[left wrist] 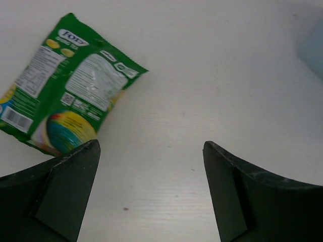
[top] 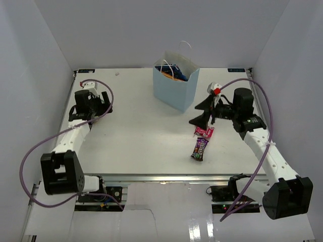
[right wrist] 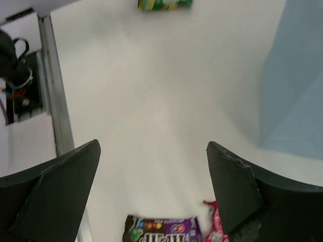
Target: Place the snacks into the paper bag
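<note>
Paper bag: Your light blue paper bag [top: 175, 89] stood upright at the far middle of the tabletop [top: 136, 136], mouth up and one corner turned toward the arms. Standing open like that, it could take drops from above.
Already inside: A blue chip bag [top: 170, 68] and the edge of an orange chip bag [top: 176, 75] showed at the mouth.
Left claw: Your left claw [left wrist: 151, 186] was spread wide and held nothing. It hung low over the tabletop with the green packet [left wrist: 70, 85] just beyond its left finger, apart from it.
Green packet: It lay flat, printed back and barcode up. In the left wrist view its long axis ran on a slant, from upper right down to lower left. From above it was hidden under the left arm.
Right claw: Your right claw [right wrist: 151, 196] was also wide open and empty, poised beside the bag with two snacks just on its near side.
M&M's candy pack: The purple and dark brown candy pack [top: 200, 148] lay flat, its long axis running roughly toward and away from the arm bases, slightly tilted. In the right wrist view it sat crosswise, along the line between the fingers.
Pink packet: The small pink packet [top: 204, 132] lay flat, just beyond the candy pack's far end, near or touching it.
Judgement: Three snacks were left out, and the right claw looked placed to take one of its pair.
</note>
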`<state>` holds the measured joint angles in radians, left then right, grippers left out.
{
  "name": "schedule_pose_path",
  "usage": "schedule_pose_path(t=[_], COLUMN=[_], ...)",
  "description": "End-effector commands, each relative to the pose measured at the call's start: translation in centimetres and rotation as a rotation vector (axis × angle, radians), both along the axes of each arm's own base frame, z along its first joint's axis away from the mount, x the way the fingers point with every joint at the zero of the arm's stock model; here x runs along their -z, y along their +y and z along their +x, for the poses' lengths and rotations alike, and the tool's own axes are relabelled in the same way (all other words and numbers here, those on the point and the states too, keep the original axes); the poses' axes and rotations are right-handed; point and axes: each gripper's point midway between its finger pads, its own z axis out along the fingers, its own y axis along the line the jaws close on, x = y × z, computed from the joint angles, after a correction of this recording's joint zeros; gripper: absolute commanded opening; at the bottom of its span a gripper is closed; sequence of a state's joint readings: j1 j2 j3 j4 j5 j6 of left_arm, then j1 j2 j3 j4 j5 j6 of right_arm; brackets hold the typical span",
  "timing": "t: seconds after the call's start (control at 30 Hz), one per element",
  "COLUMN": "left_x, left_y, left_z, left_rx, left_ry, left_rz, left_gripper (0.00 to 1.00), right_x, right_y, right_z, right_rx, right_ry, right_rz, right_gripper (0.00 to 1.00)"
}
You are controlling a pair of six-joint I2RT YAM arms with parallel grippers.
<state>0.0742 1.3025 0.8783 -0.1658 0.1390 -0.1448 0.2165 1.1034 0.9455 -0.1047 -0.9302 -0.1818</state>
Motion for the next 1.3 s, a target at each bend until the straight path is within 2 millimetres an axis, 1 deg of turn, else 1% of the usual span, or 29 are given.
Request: schedule_pose_path(t=[0.0,0.03,0.07,0.1,0.13,0.2,0.23,0.27,0.3,0.37,0.4,0.53,0.57,0.63,0.73,0.77,0.87,0.9,0.97,1.0,1.03,1.07,1.1,1.13,1.17,1.2,1.23,1.27], left_x=[1.6,1.9,2.4,3.6,3.3,4.0,4.1,4.5,5.9,6.5,7.7,9.8,10.5,11.1,11.5,11.2,10.1,8.8,7.6,6.6,6.1,4.8,4.6,4.0,3.3,1.7,0.9,0.2], left_y=[4.4,4.7,5.0,5.2,5.7,6.2,6.5,6.8,7.1,7.5,7.5,8.2,8.4,8.4,8.4,8.5,8.0,7.7,6.7,6.1,5.7,5.3,4.8,3.7,1.2,0.3,-1.9,-3.1], left_z=[2.9,3.8,4.2,4.8,5.7,6.6,7.0,7.2,7.4,7.9,8.1,8.3,8.3,8.5,8.7,8.7,9.0,9.2,9.2,9.1,9.0,8.8,8.1,7.8,7.5,6.5,5.9,5.3], left_rx=[-0.074,-0.052,-0.042,-0.034,-0.032,-0.028,-0.014,-0.014,-0.008,0.008,0.019,0.014,0.007,0.007,-0.012,-0.019,-0.036,-0.036,-0.035,-0.022,-0.029,-0.029,-0.014,0.016,0.043,0.059,0.114,0.139], left_ry=[0.011,-0.001,0.007,0.031,0.008,0.013,0.007,0.018,0.053,0.075,0.103,0.168,0.191,0.206,0.217,0.214,0.182,0.150,0.120,0.100,0.092,0.064,0.081,0.066,0.042,0.014,-0.006,-0.017], left_rz=[0.256,0.305,0.332,0.352,0.388,0.431,0.474,0.500,0.516,0.560,0.568,0.631,0.649,0.655,0.661,0.661,0.635,0.617,0.569,0.546,0.512,0.486,0.456,0.405,0.329,0.277,0.169,0.102], left_gripper=[0.93,0.93,0.92,0.90,0.90,0.89,0.88,0.88,0.88,0.88,0.87,0.86,0.84,0.81,0.70,0.65,0.53,0.45,0.40,0.34,0.32,0.26,0.22,0.18,0.16,0.14,0.13,0.13], right_x=[3.9,4.1,4.4,4.7,4.6,4.8,4.9,5.1,5.2,5.6,5.7,5.8,5.9,5.9,6.1,6.1,6.3,6.3,6.4,6.4,6.4,6.3,6.3,6.3,6.1,6.1,6.0,5.7], right_y=[-0.6,-0.6,-0.7,-0.6,-0.6,-0.7,-0.7,-0.7,-0.7,-0.7,-0.7,-0.7,-0.7,-0.7,-0.8,-0.8,-0.8,-0.8,-0.7,-0.7,-0.6,-0.6,-0.5,-0.5,-0.3,-0.2,-0.1,0.2], right_z=[-3.8,-4.3,-4.6,-5.2,-5.4,-5.2,-5.1,-5.1,-5.1,-5.1,-5.0,-4.9,-4.9,-4.8,-4.6,-4.7,-4.6,-4.7,-4.7,-4.8,-4.8,-5.1,-5.2,-5.5,-6.0,-6.4,-6.9,-7.7], right_rx=[-0.099,-0.114,-0.120,-0.138,-0.139,-0.127,-0.125,-0.125,-0.127,-0.131,-0.129,-0.126,-0.125,-0.120,-0.114,-0.115,-0.116,-0.119,-0.123,-0.130,-0.133,-0.143,-0.152,-0.163,-0.199,-0.220,-0.249,-0.312], right_ry=[0.024,0.018,0.027,0.042,0.035,0.023,0.023,0.021,0.025,0.038,0.039,0.037,0.040,0.034,0.037,0.038,0.040,0.043,0.046,0.048,0.048,0.046,0.048,0.044,0.029,0.026,0.011,-0.062], right_rz=[-0.069,-0.071,-0.069,-0.063,-0.061,-0.066,-0.069,-0.075,-0.076,-0.077,-0.078,-0.081,-0.082,-0.083,-0.088,-0.087,-0.088,-0.088,-0.087,-0.083,-0.082,-0.075,-0.071,-0.067,-0.053,-0.048,-0.040,-0.031], right_gripper=[0.92,0.92,0.92,0.91,0.91,0.91,0.91,0.91,0.91,0.91,0.91,0.91,0.91,0.91,0.91,0.91,0.91,0.91,0.90,0.90,0.90,0.90,0.90,0.90,0.91,0.90,0.91,0.90])
